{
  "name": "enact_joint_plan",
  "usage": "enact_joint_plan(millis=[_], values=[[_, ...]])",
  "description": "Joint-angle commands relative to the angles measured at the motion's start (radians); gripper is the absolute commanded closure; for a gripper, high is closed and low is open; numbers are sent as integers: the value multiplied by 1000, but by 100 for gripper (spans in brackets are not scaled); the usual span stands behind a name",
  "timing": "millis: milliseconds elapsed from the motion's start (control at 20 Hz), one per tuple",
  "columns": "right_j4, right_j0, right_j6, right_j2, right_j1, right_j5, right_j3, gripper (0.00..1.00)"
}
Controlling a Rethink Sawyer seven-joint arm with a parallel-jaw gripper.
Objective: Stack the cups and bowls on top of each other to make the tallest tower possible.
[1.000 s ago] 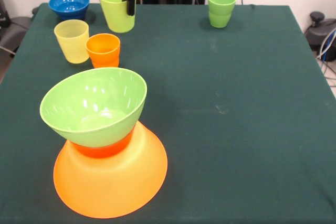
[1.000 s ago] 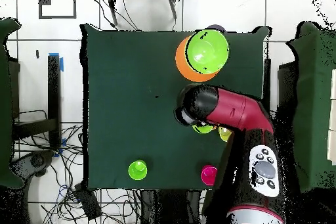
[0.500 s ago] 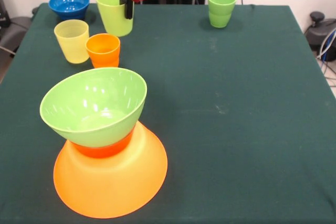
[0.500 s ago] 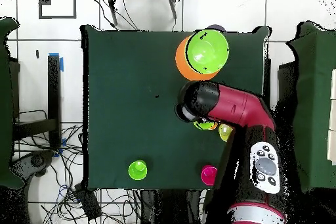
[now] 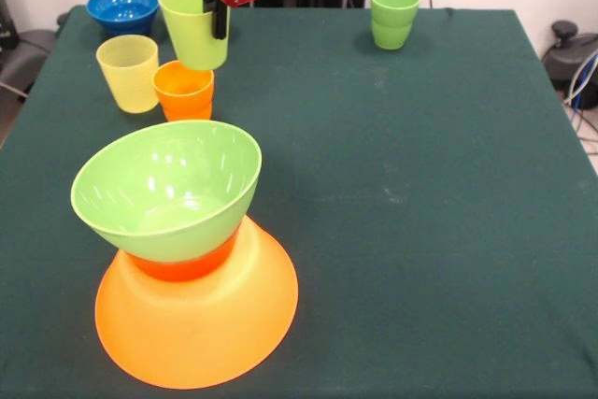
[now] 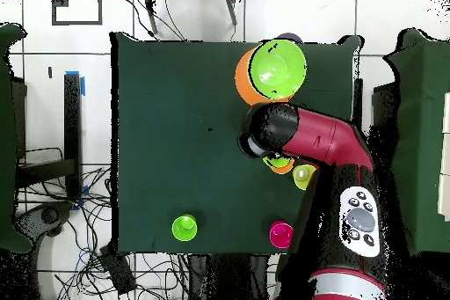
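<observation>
Nearest the front edge of the tabletop (image 5: 420, 231), which wears a dark green cloth, stands the tower (image 5: 182, 259): a very large orange bowl (image 5: 196, 334) upside down, a small orange-red bowl (image 5: 182, 266) on it, and a lime green bowl (image 5: 168, 189) upright on top, tipped a little. Behind it, toward the left edge, an orange cup (image 5: 184, 89) stands just beside a yellow cup (image 5: 128, 72). Above the orange cup hangs a lime green cup (image 5: 193, 21), off the cloth and slightly tilted, with the gripper (image 5: 217, 21) clamped on its rim, one black finger down the outer wall (the other finger is probably inside, though the cup hides it). At the far left corner sits a blue bowl (image 5: 123, 8); near the far edge to the right, well apart, stands a darker green cup (image 5: 394, 16).

From overhead the red arm (image 6: 325, 151) covers most of the cups, and a pink cup (image 6: 280, 232) shows by the table's edge. Around the table lie white floor tiles (image 6: 79, 15) and tangled cables (image 6: 132, 261). No writing can be read anywhere.
</observation>
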Motion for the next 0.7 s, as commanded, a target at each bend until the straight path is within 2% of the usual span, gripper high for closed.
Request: enact_joint_plan(millis=[50, 350, 700], values=[[-65, -11, -89, 89, 77, 20, -63, 100], [-73, -25, -111, 88, 85, 33, -90, 100], [-78, -32, -113, 91, 113, 1, -105, 100]])
